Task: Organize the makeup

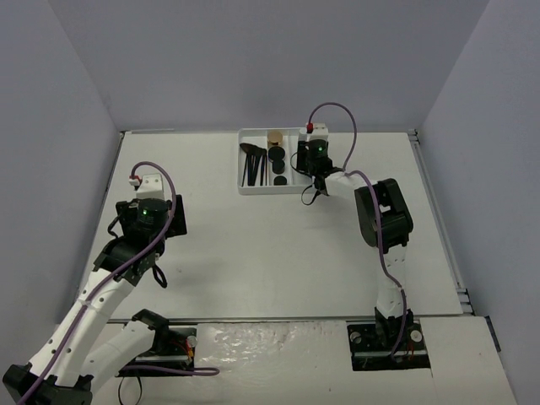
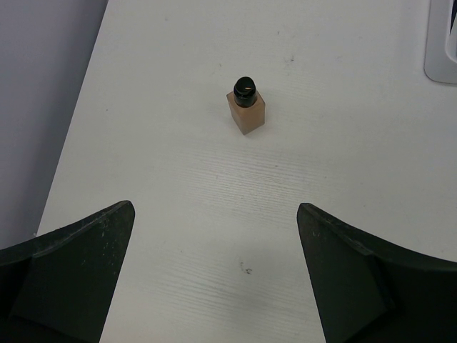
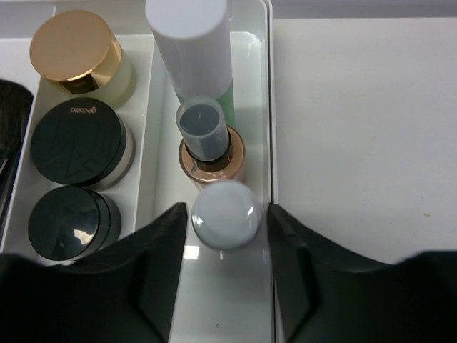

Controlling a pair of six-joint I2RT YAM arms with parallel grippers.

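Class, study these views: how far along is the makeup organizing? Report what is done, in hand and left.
Done: thin black brushes, round black compacts, a gold-lidded jar, a white-and-green bottle and a tan clear-capped bottle sit in the white three-compartment tray. In hand: the right gripper brackets a white-capped bottle there; grip unclear. Left: the tan square black-capped bottle stands on the table before the open left gripper.

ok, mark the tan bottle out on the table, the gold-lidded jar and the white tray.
tan bottle [image 2: 249, 116]: left wrist view, on its tan body.
gold-lidded jar [image 3: 71, 44]: right wrist view, on its lid.
white tray [image 1: 263, 191]: top external view, on its near rim.
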